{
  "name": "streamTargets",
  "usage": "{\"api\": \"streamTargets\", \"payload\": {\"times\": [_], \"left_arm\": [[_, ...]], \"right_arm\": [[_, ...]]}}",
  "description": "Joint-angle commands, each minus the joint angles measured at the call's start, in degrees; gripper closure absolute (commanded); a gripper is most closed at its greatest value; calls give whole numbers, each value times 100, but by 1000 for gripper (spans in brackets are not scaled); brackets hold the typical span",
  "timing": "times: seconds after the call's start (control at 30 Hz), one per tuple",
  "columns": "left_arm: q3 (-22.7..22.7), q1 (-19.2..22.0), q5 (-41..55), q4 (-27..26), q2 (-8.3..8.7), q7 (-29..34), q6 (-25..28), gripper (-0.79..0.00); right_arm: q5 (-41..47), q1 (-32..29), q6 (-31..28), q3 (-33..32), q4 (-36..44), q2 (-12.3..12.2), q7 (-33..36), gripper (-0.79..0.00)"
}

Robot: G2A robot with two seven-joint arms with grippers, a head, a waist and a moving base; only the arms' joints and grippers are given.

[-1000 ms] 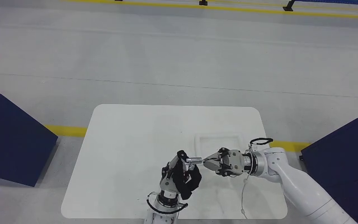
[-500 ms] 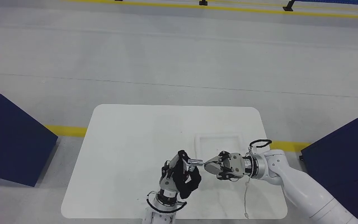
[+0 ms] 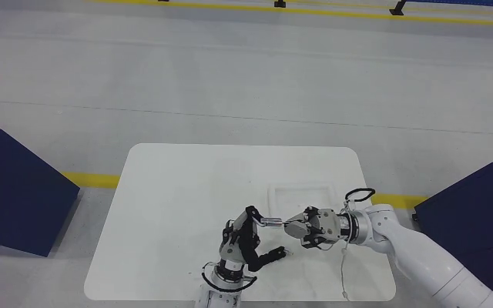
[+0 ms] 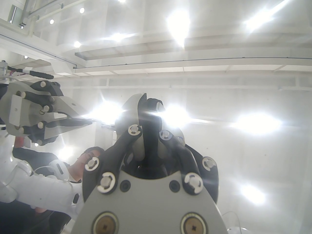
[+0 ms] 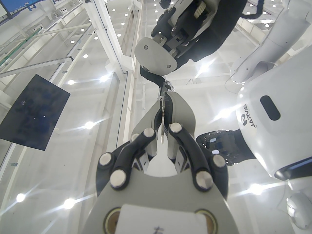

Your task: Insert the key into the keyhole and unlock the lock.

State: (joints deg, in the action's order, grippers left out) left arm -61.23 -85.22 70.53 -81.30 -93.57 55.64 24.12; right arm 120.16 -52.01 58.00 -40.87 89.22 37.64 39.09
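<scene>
Right gripper (image 5: 164, 97): jaws closed on the key (image 5: 161, 122), its flat metal pinched edge-on between them. The key reaches across to the left gripper (image 3: 252, 225) just beside; that one's grip cannot be told through glare.
Location: counter (image 3: 173, 202), about midway between front and far edges, right of middle. Shallow white tray (image 3: 301, 184) lies just behind. Left and far edges are well apart.

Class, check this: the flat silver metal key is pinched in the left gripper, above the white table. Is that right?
No. The flat silver metal key is pinched in the right gripper, above the white table; the right wrist view shows it.
</scene>
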Motion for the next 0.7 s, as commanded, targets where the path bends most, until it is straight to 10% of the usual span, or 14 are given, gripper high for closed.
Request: {"api": "streamTargets", "payload": {"times": [0.0,0.4,0.43,0.57,0.6,0.67], "left_arm": [[5,7,6,13,-1,-6,2,0],[25,28,50,43,-3,-24,16,0],[27,31,54,45,-3,-26,17,0],[25,37,96,65,-5,-33,23,0],[28,38,100,68,-6,-32,27,0],[26,39,122,79,-7,-40,25,0]], "right_arm": [[-44,33,0,26,-7,-19,29,0],[-282,168,0,150,-79,-72,275,-12],[-297,175,0,149,-96,-73,294,-265],[-358,192,0,148,-127,-69,361,-459],[-371,194,0,142,-142,-67,374,-785],[-402,194,0,130,-160,-64,392,-785]]}}
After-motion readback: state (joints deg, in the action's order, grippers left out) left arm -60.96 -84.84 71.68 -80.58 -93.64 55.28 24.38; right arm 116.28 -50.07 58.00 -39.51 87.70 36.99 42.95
